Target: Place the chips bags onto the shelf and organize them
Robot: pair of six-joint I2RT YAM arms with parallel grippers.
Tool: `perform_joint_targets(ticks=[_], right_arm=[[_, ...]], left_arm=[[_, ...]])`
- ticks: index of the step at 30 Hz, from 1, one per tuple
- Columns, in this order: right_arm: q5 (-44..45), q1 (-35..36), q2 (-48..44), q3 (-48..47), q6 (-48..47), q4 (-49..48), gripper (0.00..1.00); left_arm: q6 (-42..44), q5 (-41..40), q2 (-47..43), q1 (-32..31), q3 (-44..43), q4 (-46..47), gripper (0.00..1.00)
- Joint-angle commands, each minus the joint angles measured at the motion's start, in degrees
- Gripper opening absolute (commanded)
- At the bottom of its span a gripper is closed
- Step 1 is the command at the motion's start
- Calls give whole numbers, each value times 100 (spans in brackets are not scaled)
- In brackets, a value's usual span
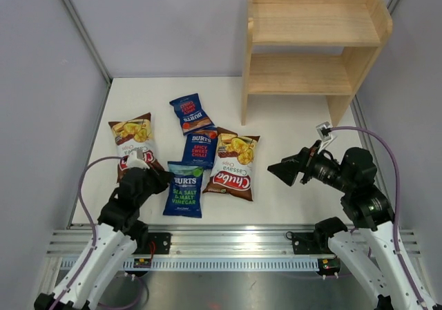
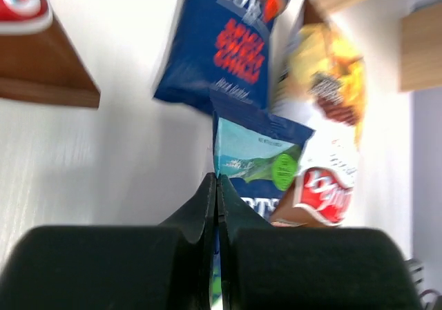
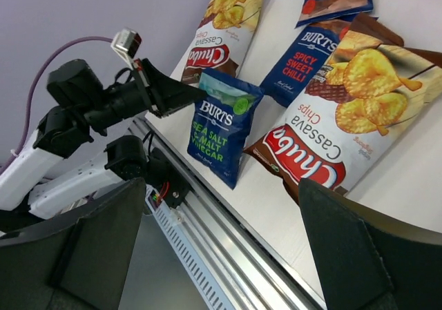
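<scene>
Five chips bags lie on the white table. My left gripper point(image 1: 166, 179) point(image 2: 218, 182) is shut on the top left edge of the blue BURTS sea salt bag point(image 1: 185, 191) point(image 2: 259, 161) point(image 3: 221, 127); a sliver of the bag shows between the fingers. Above it lie the BURTS spicy chilli bag point(image 1: 200, 148) point(image 2: 221, 41) and a third BURTS bag point(image 1: 191, 112). One Chuba bag point(image 1: 233, 163) point(image 3: 345, 110) lies to its right, the other point(image 1: 135, 141) point(image 3: 224, 34) at the left. My right gripper point(image 1: 280, 172) point(image 3: 222, 186) is open and empty above the table, right of the bags. The wooden shelf point(image 1: 311, 41) stands at the back right with both tiers bare.
A metal rail point(image 1: 228, 237) runs along the table's near edge. Grey walls close in the left, back and right sides. The shelf stands against the right wall, with bare table point(image 1: 297, 127) between it and the bags.
</scene>
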State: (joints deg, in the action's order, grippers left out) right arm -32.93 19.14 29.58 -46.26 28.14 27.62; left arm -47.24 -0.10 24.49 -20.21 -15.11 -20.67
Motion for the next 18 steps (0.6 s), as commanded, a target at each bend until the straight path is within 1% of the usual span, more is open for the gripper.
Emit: perform_joint_targets(ticks=[1,2,3,5,6,7,8,9,10,11,14,15,17,18], right_arm=[[-582,29,275,310,463,-985,99],[-688,38,363,398,543,-1186,99],[-784,29,521,581,648,-1632,99],[-1092,29,688,793,999,-2196,99],[-1171,29,889,1020,1131,-2895,99],[-1303,29,1013,1118,1367,-3215,99],[-1391,46,1119,1232,1491,-3567,99],[-1488,46,1329,1442,1649,-4318,99],[-1480,81,1435,1523,1920,-4648,99],[-1454,142,1523,1593,2028,-5260,99],[-1164,336,1813,1699,2187,-5836,99],[-989,571,1919,1664,2117,-5933,99],[-760,818,2016,1612,2012,-6144,99],[-481,1081,2138,1550,1889,-6215,99]], left_arm=[[-84,-517,-418,-27,-954,-490,0],[-57,-509,-401,-27,-1124,-613,0],[-31,-491,-384,-27,-1282,-631,0],[-31,-369,-235,-27,-1755,-562,0],[-57,-325,-147,-36,-1950,-509,0],[-57,-272,-68,-36,-2117,-456,0],[-74,-228,150,-36,-2519,-386,0],[-74,-149,266,-36,-2714,-333,0],[-92,-114,362,-36,-2916,-246,0],[-101,-61,590,-36,-3345,-167,0],[-223,308,1117,-53,-3988,141,0],[-241,517,1276,-71,-4426,237,0],[-416,642,1505,-158,-4824,536,0],[-487,808,1750,-194,-5174,694,0]])
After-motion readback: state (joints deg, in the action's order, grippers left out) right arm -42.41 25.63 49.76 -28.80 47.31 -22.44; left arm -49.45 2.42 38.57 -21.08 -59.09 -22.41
